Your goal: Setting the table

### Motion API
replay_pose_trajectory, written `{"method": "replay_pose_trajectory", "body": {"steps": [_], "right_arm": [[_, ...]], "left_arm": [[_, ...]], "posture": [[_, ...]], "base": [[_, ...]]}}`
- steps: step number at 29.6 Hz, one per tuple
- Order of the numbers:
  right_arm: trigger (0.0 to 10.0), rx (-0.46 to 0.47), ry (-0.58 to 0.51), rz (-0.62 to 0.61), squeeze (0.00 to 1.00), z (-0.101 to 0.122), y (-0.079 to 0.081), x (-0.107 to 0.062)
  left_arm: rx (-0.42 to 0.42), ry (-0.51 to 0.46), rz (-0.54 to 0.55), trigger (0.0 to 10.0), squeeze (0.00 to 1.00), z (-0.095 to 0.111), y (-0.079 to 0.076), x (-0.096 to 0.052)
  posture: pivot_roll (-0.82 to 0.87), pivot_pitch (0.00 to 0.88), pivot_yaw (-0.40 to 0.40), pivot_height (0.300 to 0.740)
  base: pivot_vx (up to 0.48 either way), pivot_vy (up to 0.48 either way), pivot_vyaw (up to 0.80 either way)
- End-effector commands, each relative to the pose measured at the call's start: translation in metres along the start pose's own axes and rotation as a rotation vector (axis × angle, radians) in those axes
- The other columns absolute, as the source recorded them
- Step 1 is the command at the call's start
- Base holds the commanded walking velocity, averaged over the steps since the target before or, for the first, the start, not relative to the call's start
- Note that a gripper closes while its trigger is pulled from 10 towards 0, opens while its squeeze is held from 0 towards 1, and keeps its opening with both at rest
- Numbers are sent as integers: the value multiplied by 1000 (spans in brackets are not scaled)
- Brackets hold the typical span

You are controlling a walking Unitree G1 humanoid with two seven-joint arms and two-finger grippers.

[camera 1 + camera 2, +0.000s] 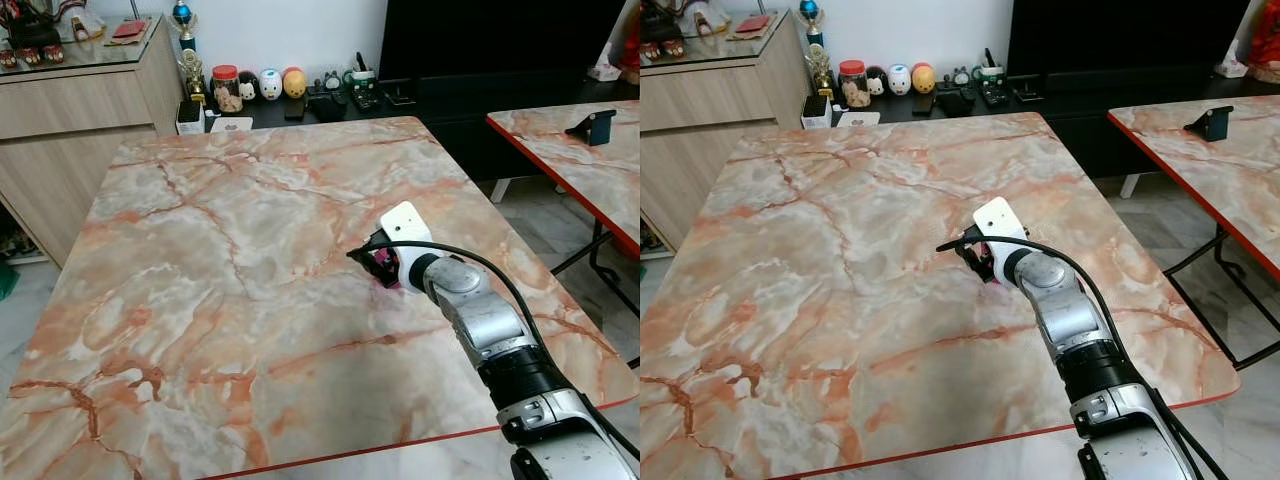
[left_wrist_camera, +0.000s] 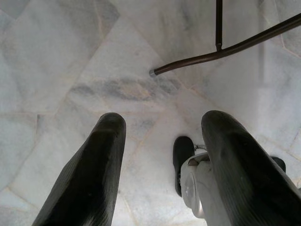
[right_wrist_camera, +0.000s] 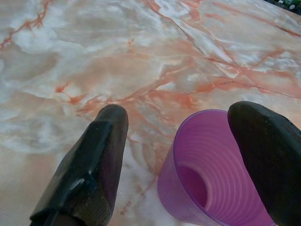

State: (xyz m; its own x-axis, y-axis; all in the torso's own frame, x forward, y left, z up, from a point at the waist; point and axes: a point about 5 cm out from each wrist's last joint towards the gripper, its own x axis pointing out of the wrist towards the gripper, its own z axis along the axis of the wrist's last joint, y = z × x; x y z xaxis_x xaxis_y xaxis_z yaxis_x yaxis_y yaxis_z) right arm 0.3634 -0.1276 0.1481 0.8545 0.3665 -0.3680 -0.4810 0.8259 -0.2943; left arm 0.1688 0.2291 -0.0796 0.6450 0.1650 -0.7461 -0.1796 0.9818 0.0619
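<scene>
Centrally, a wide bench with a glossy marble-patterned top veined in orange and cream (image 1: pixel 230 260) spreads across the left eye view. From the lower right corner of the frame the robot's silver right arm reaches up toward the middle, and the right pincer (image 1: pixel 378 262) sits low over the bench right of centre, under a white wrist box. In the right wrist view its two long black fingers (image 3: pixel 89 165) are spread apart, with a ribbed translucent purple plastic cup (image 3: pixel 214 167) between them; the cup sits close against the finger at the right edge of that frame and well clear of the other finger. Whether the cup touches either finger cannot be told. In the left eye view the cup shows as a small magenta patch (image 1: pixel 385 270) at the pincer. The left pincer (image 2: pixel 162 165), seen in the left wrist view, is also spread, hanging above a pale grey marble tile floor (image 2: pixel 70 56), with a dark metal bench leg (image 2: pixel 225 49) crossing the upper right of that frame. Along the top of the left eye view stand a light wooden cabinet (image 1: pixel 70 110) at upper left, a row of small figurines and jars (image 1: pixel 260 85) on a black shelf, and a second marble-patterned bench (image 1: pixel 570 150) at upper right.
</scene>
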Motion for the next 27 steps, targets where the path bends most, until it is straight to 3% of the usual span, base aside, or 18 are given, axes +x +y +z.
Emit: {"method": "replay_pose_trajectory", "body": {"steps": [1,27], "right_arm": [[10000,-21,-5,6,0,4,3,0],[10000,-27,94,-31,0,-19,3,2]], "left_arm": [[7,-6,2,10000,0,1,-1,0],[2,-26,-3,10000,0,1,-3,0]], "posture": [[-111,0,13,719],[-104,0,4,719]], "base": [[0,0,0],[0,0,0]]}}
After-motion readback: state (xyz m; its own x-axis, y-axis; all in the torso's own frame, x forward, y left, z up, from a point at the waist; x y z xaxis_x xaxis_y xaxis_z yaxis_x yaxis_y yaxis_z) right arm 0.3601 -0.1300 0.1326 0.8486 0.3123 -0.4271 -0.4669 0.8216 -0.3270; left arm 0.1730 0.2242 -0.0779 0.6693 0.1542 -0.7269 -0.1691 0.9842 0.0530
